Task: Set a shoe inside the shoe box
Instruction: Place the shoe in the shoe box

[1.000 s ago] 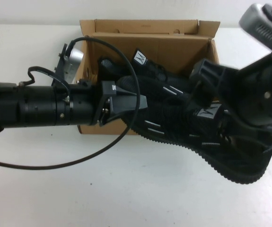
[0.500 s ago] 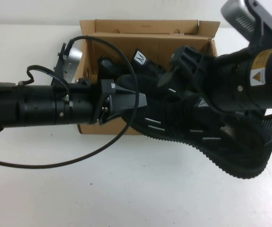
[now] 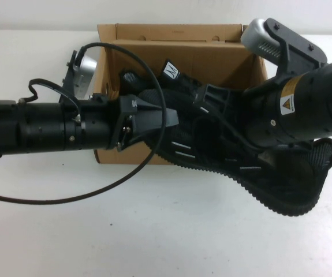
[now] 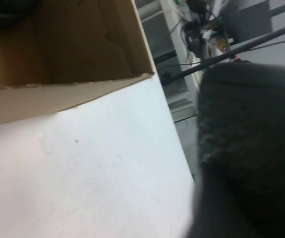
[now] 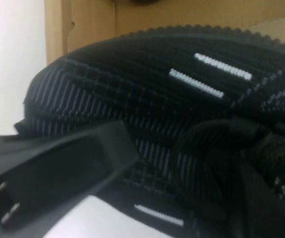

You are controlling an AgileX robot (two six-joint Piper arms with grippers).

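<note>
shoe [image 3: 269,179] is half over the box, half off it: toe end over the front wall of the shoe box [image 3: 177,55], heel end hanging out over the white table [image 3: 154,231] toward the right. a second, look-alike shoe [image 3: 174,78] already lies inside against the back wall, so space is tight, which is probably why this one is held tilted above the box rather than flat. left gripper [image 3: 154,118] reaches in from the left over the left wall at the toe end, likely to steady or steer it; can't tell how its jaws stand or whether it holds anything. right gripper [image 3: 212,104] is down on the upper near the laces with its jaws together; the right wrist view shows mesh and laces right at the finger [image 5: 58,163], and it grips the shoe by its upper. versus a second ago: right arm has swung from off to the right in over the box, jaws went from wide to closed, and the shoe moved a bit further over it. left arm barely moved.
</note>
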